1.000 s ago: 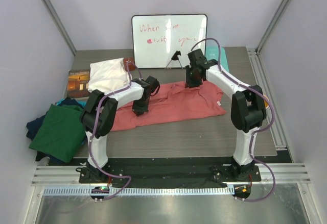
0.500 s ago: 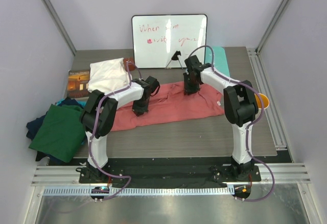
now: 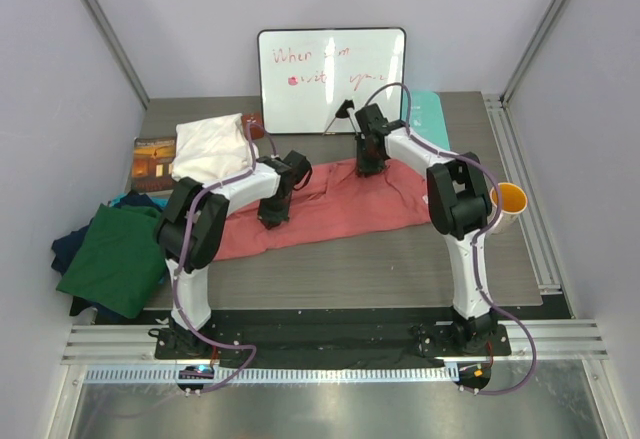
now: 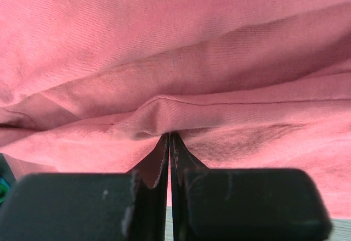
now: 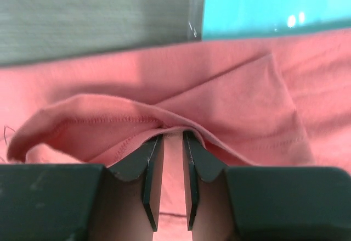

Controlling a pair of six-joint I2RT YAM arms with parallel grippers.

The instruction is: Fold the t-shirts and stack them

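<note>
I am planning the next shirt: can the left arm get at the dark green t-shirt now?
Probably not yet. The dark green t-shirt lies uncovered beside the arm's base, but the left tool is shut on the pink t-shirt, so it must let go first.

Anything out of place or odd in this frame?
The dark green t-shirt and navy t-shirts sit in a loose heap that appears to spill past the left edge of the table. The salmon-pink t-shirt lies bunched and creased, not flat, pinched by the left pincer. Nothing looks damaged.
</note>
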